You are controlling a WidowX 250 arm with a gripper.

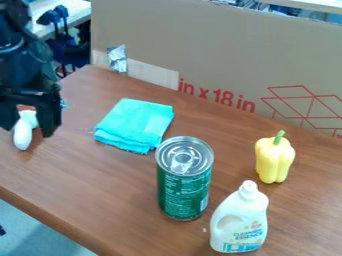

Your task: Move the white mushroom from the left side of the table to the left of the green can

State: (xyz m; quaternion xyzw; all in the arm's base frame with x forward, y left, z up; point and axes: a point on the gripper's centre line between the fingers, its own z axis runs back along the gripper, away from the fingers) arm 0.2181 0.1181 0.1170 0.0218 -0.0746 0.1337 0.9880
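- White, smooth and elongated, a rounded object (pixel 23 136) sits toward the left end of the brown wood-look counter (pixel 100 185), between its near edge and the far-left corner.
- Its long axis runs roughly from the far side toward the near edge, with only a slight slant, so it crosses the line that joins the two fingers (pixel 49 117) instead of following it.
- The black two-finger gripper (pixel 28 131) hangs down right over that object, one finger to each side; the white end pokes out below and between the tips, toward the near edge.
- Those fingers stand well open, wider than the object, and a strip of counter shows between it and the finger on the cloth's side. No firm hold can be seen; whether the other finger brushes it, I cannot tell.
- A folded turquoise cloth (pixel 135 124) lies flat not far from the gripper, toward the far edge and the middle of the counter.
- Past the cloth, an upright green cylindrical can (pixel 184 195) with a silver ring-pull lid stands around mid-counter.
- Just beside the can, away from the gripper, is an upright white plastic bottle (pixel 239 222) with a narrow cap and a pale blue label.
- Farther off, nearer the far edge and its cardboard panel (pixel 200 60), a yellow toy bell pepper (pixel 274 161) stands with its green stem up.
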